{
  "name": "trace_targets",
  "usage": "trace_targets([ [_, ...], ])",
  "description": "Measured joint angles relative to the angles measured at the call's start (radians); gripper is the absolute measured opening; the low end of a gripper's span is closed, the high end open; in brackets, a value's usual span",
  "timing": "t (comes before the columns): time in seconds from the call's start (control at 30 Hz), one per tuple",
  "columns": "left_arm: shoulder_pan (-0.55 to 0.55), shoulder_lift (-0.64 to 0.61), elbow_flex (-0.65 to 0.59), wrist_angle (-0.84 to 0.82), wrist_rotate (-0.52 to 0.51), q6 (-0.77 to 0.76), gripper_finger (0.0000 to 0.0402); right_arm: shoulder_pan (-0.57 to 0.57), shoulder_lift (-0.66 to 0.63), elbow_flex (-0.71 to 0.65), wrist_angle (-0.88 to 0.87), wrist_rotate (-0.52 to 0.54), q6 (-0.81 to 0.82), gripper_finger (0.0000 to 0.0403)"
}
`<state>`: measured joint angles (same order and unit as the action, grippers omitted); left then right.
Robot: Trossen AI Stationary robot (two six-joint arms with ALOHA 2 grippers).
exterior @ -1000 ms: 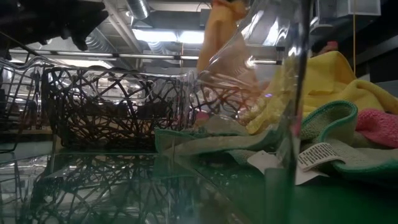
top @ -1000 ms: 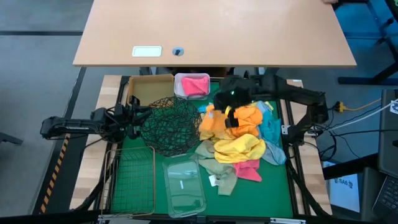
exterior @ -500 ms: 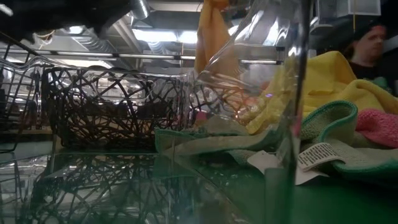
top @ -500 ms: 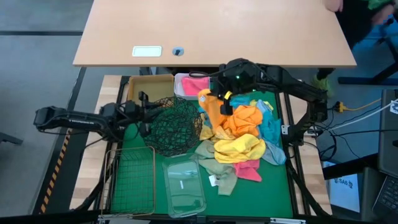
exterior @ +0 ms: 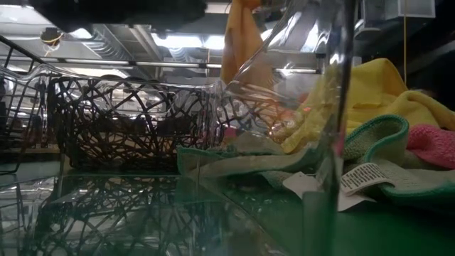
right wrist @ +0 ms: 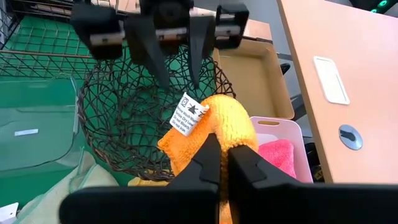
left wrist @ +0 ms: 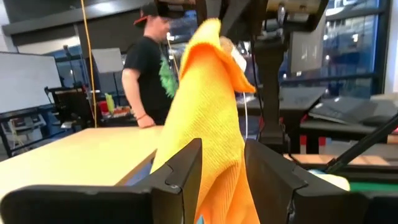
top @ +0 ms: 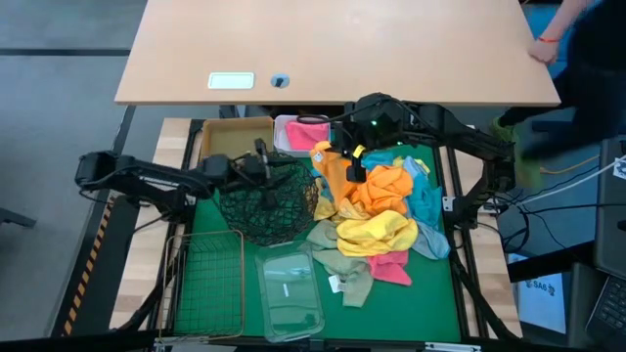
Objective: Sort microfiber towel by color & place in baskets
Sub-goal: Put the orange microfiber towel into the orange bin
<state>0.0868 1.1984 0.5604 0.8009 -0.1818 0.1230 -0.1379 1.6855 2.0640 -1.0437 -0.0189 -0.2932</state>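
Your right gripper [top: 354, 156] fingers pinch the orange towel [top: 331, 176] lifted beside the black wire-mesh bowl [top: 264, 198] | your left gripper [top: 262, 159] fingers spread, towel [left wrist: 208, 118] just beyond them

- High view: straight down over the whole counter [top: 435, 293] and both arms.
- Low view: at counter height, close behind the clear tub [exterior: 306, 107], facing the room.
- Left wrist view: level, facing the orange towel [left wrist: 208, 118] close up.
- Right wrist view: tilted down onto the mesh bowl [right wrist: 118, 124]; it shares that towel with the left.
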Motion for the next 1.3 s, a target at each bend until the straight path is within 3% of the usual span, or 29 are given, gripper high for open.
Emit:
trace_targets([
  [0.17, 0.0, 0.11, 0.072, 0.001, 0.0, 0.018, 0.0133, 0.0, 0.0, 0.0, -0.006, 0.0, 0.0, 0.0006],
  [0.43, 0.0, 0.241, 0.163, -0.001, 0.0, 0.019, 0.0208, 0.0, 0.0, 0.0, -0.006, -0.002, 0.0, 0.0007],
  [0.57, 0.0, 0.305, 0.205, -0.001, 0.0, 0.019, 0.0239, 0.0, 0.0, 0.0, -0.005, -0.062, 0.0, 0.0007],
  [0.77, 0.001, 0.4, 0.282, 0.001, -0.002, 0.02, 0.025, 0.0, 0.0, 0.0, -0.004, -0.082, 0.013, 0.0007],
  [1.03, 0.001, 0.452, 0.339, -0.001, -0.09, 0.02, 0.0215, 0.0, 0.0, 0.0, -0.004, -0.096, 0.029, 0.0007],
  [1.3, 0.005, 0.443, 0.339, 0.004, -0.096, 0.02, 0.0093, 0.0, 0.0, 0.0, -0.005, -0.098, 0.031, 0.0008],
])
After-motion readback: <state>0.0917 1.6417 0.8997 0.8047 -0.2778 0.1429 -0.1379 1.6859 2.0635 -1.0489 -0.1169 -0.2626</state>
